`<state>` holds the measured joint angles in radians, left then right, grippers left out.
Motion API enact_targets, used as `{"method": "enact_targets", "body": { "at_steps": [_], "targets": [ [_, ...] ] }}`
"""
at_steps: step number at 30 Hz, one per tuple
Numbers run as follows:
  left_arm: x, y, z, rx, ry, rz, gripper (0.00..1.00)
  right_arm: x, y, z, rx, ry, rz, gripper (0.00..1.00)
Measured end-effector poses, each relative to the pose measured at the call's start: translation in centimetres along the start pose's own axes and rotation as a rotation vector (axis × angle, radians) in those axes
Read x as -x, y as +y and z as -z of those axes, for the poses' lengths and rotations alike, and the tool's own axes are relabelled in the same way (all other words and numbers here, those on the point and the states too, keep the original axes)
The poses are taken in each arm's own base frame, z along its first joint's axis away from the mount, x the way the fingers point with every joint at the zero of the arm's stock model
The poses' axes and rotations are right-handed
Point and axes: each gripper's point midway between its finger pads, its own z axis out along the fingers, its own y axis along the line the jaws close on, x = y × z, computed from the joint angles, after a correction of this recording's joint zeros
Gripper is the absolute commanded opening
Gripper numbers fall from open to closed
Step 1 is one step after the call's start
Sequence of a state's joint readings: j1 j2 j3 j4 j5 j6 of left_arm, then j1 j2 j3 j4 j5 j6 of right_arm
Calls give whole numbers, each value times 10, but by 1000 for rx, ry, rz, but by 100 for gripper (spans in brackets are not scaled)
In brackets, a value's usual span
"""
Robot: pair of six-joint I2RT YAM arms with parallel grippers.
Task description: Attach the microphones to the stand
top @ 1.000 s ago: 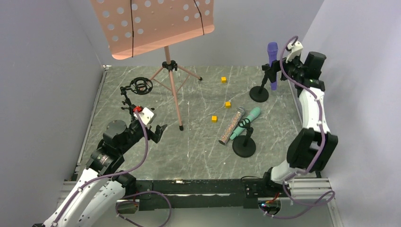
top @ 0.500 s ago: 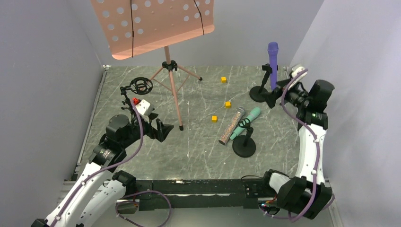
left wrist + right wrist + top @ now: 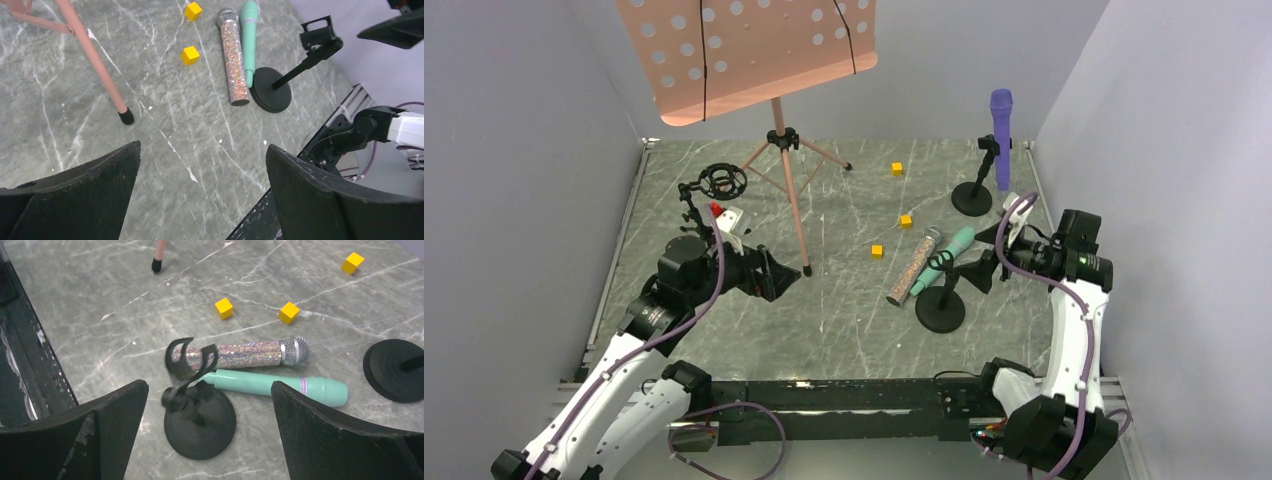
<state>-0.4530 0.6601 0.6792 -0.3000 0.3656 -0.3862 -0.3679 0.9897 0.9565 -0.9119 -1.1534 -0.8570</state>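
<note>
Both arms have shifted since a second ago. The right hand [image 3: 980, 256] has drawn back from the purple microphone [image 3: 1001, 120] towards the near side. The left hand [image 3: 776, 274] has slid rightwards towards the music stand [image 3: 790, 200].

Each hand is spread wide and holds nothing. Below the right hand's fingers stands a low black stand [image 3: 200, 422] on a round base, its clip empty and tilted. Just beyond it the mint-teal microphone [image 3: 280, 385] and the glittery microphone [image 3: 240, 354] lie flat on the bench [image 3: 844, 320], side by side, and the mint-teal one's tail end reaches the stand's base. Three yellow cubes [image 3: 224, 307] sit further out on the marbled surface.

At the far right corner the purple microphone stands upright, clipped into a second black stand [image 3: 972, 198]. Behind the left hand a black ring mount [image 3: 722, 181] stands on its own post near the bench's left edge.
</note>
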Motion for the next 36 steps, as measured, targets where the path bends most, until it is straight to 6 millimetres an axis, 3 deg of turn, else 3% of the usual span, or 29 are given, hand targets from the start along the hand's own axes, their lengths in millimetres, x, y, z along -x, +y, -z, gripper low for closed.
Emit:
{"method": "enact_targets", "body": {
  "at_steps": [5,12,15,19,27,36],
  "targets": [
    [-3,9,-3,33,63,-73,99,-15,25,6,-1,32,64,99],
    [15,33,-2,128,62,-328,99,-40,33,1,27,53,74,93],
    [6,48,-3,176,79,-376,99,-55,38,-2,43,65,50,87],
    [-10,64,1,228,119,-412,99,-56,37,-6,60,62,67,79],
    [10,60,16,259,23,-464,99,-51,38,-26,126,68,111,52],
    [12,59,18,257,5,-469,99,-53,32,-39,129,105,122,14]
  ]
}}
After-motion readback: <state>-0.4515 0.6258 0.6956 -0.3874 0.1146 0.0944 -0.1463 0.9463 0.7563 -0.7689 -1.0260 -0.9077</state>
